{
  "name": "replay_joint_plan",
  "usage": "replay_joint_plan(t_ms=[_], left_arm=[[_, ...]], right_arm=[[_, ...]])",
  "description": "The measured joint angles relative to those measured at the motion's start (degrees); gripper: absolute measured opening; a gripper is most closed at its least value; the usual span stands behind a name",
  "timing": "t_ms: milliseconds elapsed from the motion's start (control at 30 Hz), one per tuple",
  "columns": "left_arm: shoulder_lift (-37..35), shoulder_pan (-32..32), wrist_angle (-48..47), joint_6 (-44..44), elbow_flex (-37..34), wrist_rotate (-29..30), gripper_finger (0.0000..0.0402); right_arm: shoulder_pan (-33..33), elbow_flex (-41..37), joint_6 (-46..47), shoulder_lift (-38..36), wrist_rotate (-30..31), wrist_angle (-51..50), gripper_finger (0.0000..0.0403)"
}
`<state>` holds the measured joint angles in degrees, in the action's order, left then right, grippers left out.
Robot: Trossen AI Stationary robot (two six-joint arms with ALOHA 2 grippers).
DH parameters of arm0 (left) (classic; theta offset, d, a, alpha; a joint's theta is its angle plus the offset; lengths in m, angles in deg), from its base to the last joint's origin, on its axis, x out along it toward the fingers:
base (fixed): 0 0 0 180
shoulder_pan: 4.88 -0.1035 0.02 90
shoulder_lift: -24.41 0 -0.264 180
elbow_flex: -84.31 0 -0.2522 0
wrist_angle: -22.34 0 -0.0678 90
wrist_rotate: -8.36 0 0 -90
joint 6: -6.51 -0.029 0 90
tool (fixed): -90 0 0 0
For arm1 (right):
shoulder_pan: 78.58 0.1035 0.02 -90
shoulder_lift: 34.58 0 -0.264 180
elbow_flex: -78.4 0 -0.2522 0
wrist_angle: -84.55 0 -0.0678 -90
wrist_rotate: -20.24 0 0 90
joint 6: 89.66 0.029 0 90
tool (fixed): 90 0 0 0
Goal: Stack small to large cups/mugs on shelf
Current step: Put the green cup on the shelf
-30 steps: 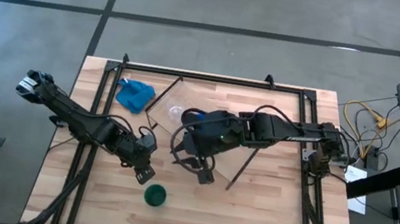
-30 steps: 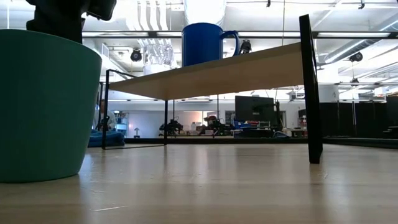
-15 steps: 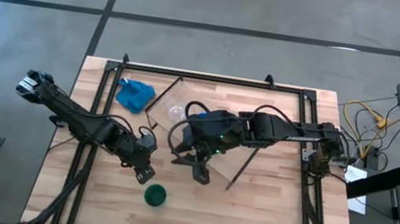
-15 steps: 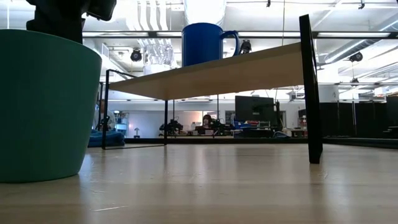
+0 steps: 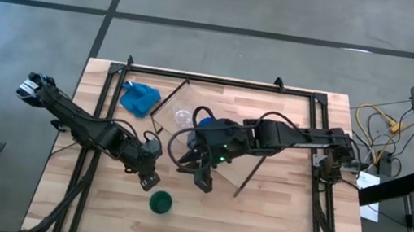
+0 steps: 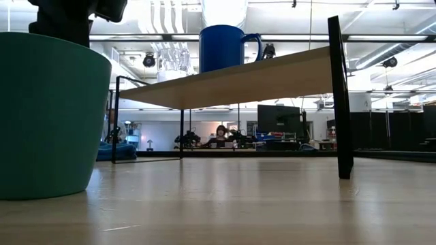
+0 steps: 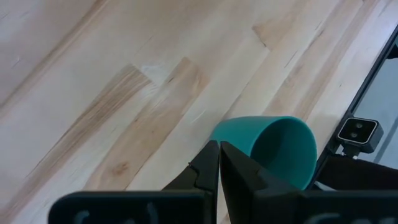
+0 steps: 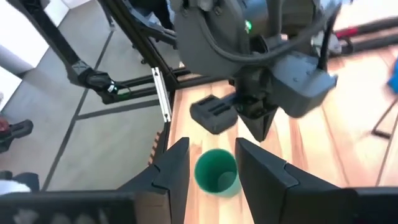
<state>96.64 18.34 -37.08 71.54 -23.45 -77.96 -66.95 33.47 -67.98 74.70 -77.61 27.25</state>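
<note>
The dark green cup (image 5: 160, 201) stands upright on its base on the table near the front edge; it fills the left of the low view (image 6: 48, 116). The blue mug (image 6: 225, 47) stands on the light-wood shelf (image 6: 259, 76); from above it (image 5: 205, 119) peeks out beside my right arm, next to the clear glass cup (image 5: 182, 116). My left gripper (image 5: 151, 181) hangs shut just left of and above the green cup (image 7: 273, 146). My right gripper (image 5: 203, 183) is open in the air to the cup's right, the cup (image 8: 216, 171) showing far below between its fingers.
A crumpled blue cloth (image 5: 140, 98) lies at the table's far left. The shelf's dark rod frame (image 6: 340, 95) stands on the tabletop. Black rails (image 5: 220, 80) run along the table's far edge and sides. Bare wood (image 5: 256, 230) lies right of the green cup.
My right gripper has rolled about its own pointing line while staying over the same spot, so its fingers show turned in the high view. The cups, the shelf and my left gripper have kept still.
</note>
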Motion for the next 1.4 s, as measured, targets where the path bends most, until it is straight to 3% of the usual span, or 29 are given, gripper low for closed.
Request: replay_joint_plan(t_ms=[233, 467, 600, 767, 1100, 1400], left_arm=[[-1.09, 0.05, -2.46, 0.30, 0.00, -0.43, 0.0000], [-0.51, 0.24, -2.37, 5.02, -0.06, -8.68, 0.0000], [1.77, 1.65, -2.44, 5.30, -0.59, -11.39, 0.0000], [6.14, 3.79, -2.22, 6.86, -0.68, -12.28, 0.0000], [12.87, 6.85, 1.32, 9.62, -0.66, -13.03, 0.0000], [8.70, 6.85, -18.33, 9.37, -0.79, -12.23, 0.0000]], right_arm=[[-0.01, -0.70, 0.87, 0.28, 0.41, -0.72, 0.0120], [-0.16, -1.41, 5.30, 7.00, 0.01, -4.97, 0.0120], [-0.16, -1.06, 5.40, 11.81, -0.84, -4.85, 0.0121], [-0.27, -0.23, 8.27, 16.53, -6.02, -4.29, 0.0116], [-0.23, 0.18, 9.51, 18.22, -7.44, -1.44, 0.0104], [0.60, 0.18, 11.49, 18.31, -7.16, -0.82, 0.0097]])
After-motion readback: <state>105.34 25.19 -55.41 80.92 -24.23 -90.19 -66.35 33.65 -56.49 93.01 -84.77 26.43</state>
